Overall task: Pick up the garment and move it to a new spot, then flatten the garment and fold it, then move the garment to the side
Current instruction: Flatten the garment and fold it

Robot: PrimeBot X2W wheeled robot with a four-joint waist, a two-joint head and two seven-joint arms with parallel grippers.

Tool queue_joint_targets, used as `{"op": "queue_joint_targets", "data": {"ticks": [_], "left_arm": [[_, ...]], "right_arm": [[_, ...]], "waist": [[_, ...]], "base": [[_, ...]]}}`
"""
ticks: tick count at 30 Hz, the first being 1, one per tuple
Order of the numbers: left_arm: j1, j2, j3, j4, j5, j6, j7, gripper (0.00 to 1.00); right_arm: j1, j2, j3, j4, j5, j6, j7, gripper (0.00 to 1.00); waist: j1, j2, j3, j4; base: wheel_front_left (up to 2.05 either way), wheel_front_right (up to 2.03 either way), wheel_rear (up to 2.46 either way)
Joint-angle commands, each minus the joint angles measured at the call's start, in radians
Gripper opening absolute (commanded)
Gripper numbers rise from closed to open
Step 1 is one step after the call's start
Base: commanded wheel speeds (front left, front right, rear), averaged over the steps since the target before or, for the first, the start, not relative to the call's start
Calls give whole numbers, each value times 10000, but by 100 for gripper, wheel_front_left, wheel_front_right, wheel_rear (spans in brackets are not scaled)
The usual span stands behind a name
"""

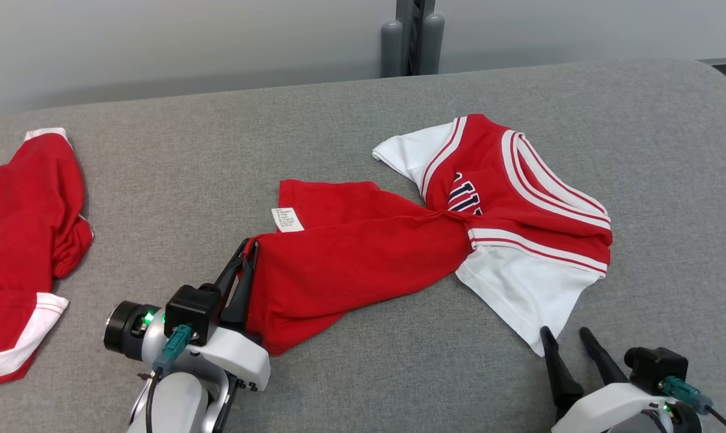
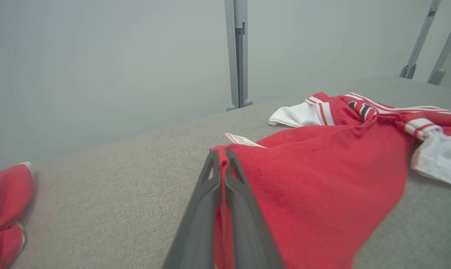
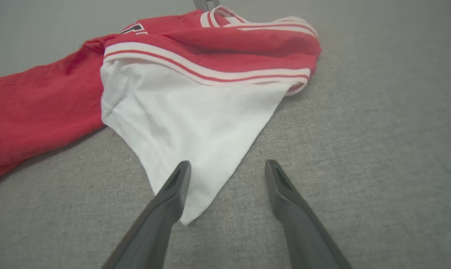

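Left pincer (image 1: 246, 249): my two fingers were pressed together on the red edge of the shirt (image 1: 369, 252), close to its little white tag (image 1: 287, 219).
Right pincer (image 1: 564, 338): my fingers stood apart and held nothing. One finger was right at the tip of a white sleeve.
Where the shirt was: it lay twisted in the middle of the grey pad (image 1: 176, 168), with its striped end on my right.
Head view: it showed both pincers together, and another red cloth (image 1: 26, 228) far to my left.
Left wrist view: it showed two slanted grey bars (image 2: 431, 41) far behind.
Right wrist view: it showed the sleeve's stitches up close.
Count: two pincers, one shirt, two white sleeves, one tag, one other red cloth.
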Motion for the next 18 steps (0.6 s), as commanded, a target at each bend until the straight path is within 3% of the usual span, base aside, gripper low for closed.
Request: {"op": "queue_joint_targets", "data": {"ticks": [1,14,15,16,17,18], "left_arm": [[67,44,18,-94,51,66,-40,0],[323,-84,8,-564,122,-1,-33,0],[335,-89,6,-579,124,-29,-33,0],[352,-85,7,-587,129,-47,-33,0],[368,-81,19,-592,135,-65,-33,0],[383,-79,40,-596,138,-48,-33,0]], "right_arm": [[93,-41,45,31,170,1,102,100],[64,47,1125,365,1471,4,1003,100],[53,54,1156,389,1501,4,1038,82],[35,55,1172,406,1531,7,1056,37],[23,54,1183,411,1549,10,1040,0],[7,54,1193,400,1553,10,1023,0]], "waist": [[0,0,8,14],[0,0,-86,149],[0,0,-102,170],[0,0,-115,187],[0,0,-126,202],[0,0,-139,213]], "base": [[0,0,0],[0,0,0],[0,0,0],[0,0,0],[0,0,0],[0,0,0]]}}
